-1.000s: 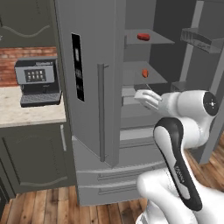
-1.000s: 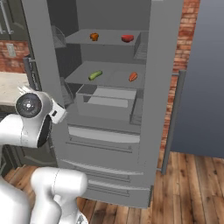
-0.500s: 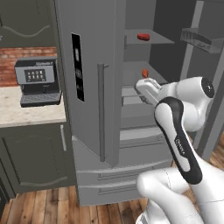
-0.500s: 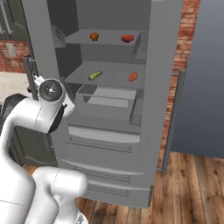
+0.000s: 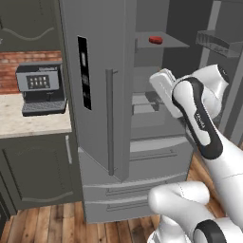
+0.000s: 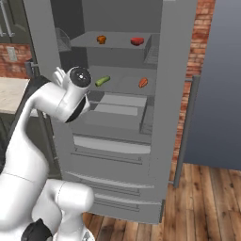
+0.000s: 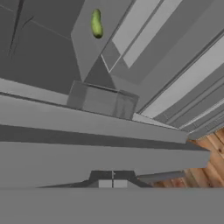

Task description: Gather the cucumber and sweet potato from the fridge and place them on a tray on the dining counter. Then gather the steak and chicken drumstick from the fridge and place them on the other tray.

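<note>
The fridge stands open. On its middle shelf lie the green cucumber (image 6: 102,81) and, to its right, the orange sweet potato (image 6: 143,83). The top shelf holds the brownish chicken drumstick (image 6: 101,39) and the red steak (image 6: 137,41) (image 5: 155,39). My gripper (image 7: 113,183) is shut on nothing, its tips pressed together. It hovers in front of the fridge's left side, about level with the middle shelf. In the hand view the cucumber (image 7: 96,23) lies far off at the top. No tray or dining counter is in view.
The open left fridge door (image 5: 95,85) stands close to my arm on its left, and the right door (image 6: 212,80) hangs open at the right. A clear drawer (image 6: 117,110) sits under the middle shelf. A coffee machine (image 5: 40,88) stands on the counter at left.
My arm has lifted, carrying the hand from drawer height up to the level of the middle shelf. The gripper stayed shut. Nothing in the fridge has moved.
</note>
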### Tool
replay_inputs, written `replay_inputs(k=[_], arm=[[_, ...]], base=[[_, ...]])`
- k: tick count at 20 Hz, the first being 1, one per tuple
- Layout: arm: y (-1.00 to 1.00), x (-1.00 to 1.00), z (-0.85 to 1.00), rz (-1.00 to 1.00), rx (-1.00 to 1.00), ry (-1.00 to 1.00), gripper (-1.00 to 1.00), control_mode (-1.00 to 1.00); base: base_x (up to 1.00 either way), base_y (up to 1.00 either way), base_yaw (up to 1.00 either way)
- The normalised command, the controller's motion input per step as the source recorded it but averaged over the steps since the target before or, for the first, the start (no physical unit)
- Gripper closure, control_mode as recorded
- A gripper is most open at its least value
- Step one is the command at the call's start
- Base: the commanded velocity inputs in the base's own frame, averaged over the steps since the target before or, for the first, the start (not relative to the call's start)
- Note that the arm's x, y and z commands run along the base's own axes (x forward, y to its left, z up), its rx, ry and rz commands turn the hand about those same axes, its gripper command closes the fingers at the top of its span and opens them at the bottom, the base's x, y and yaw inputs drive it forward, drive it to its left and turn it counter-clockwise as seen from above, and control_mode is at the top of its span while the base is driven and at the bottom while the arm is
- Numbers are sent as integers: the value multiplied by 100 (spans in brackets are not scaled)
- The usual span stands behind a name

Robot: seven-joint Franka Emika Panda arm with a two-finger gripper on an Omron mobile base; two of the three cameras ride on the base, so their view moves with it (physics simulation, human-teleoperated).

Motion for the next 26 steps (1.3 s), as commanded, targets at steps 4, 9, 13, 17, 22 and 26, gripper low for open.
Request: replay_inputs(k=[4,9,13,17,22,26], arm=[[-1,43,0,0,16,0,100,-100],[0,52,-1,0,8,1,100,-100],[0,56,-11,0,5,6,100,-100],[3,49,-28,0,3,9,100,-100],[8,36,-24,0,7,3,100,-100],[18,21,-22,0,9,0,100,-100]], base=[[0,0,0],[0,0,0],[0,0,0],[0,0,0],[0,0,0],[0,0,0]])
